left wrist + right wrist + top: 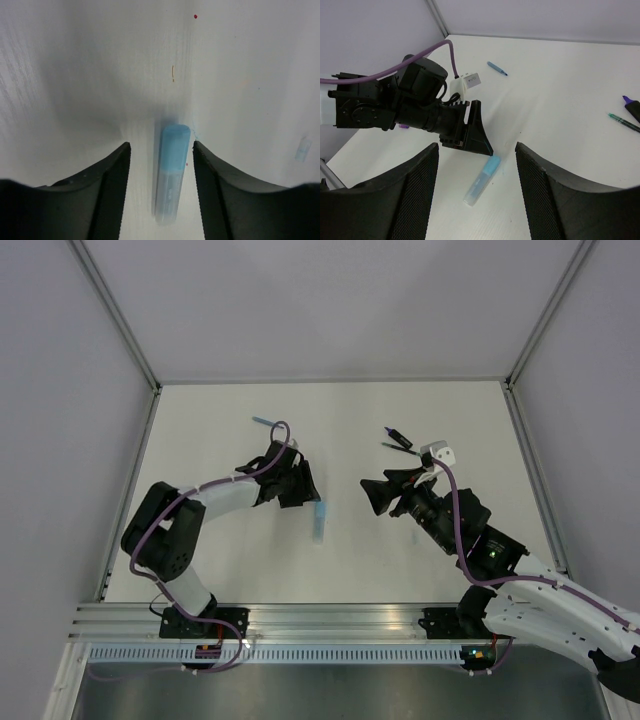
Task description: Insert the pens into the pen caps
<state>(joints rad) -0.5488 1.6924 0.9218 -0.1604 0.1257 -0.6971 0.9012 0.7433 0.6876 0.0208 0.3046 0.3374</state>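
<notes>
The pale-blue highlighter (pixel 319 522) lies flat near the middle of the bench (pixel 400 570), one end a deeper blue, the rest pale and translucent. The thin blue pen (pixel 262 422) lies far back on the left. The black-and-purple marker (pixel 398 435) and the thin dark pen (pixel 397 448) lie just beside each other, back right. A small pale-blue cap (pixel 302 149) lies alone

Pale-blue highlighter (pixel 171 170) with brighter blue end, white surface (pixel 350 560), black jaws, purple cable (pixel 420 57), thin blue pen (pixel 262 421), black-and-purple marker (pixel 632 106)
</notes>
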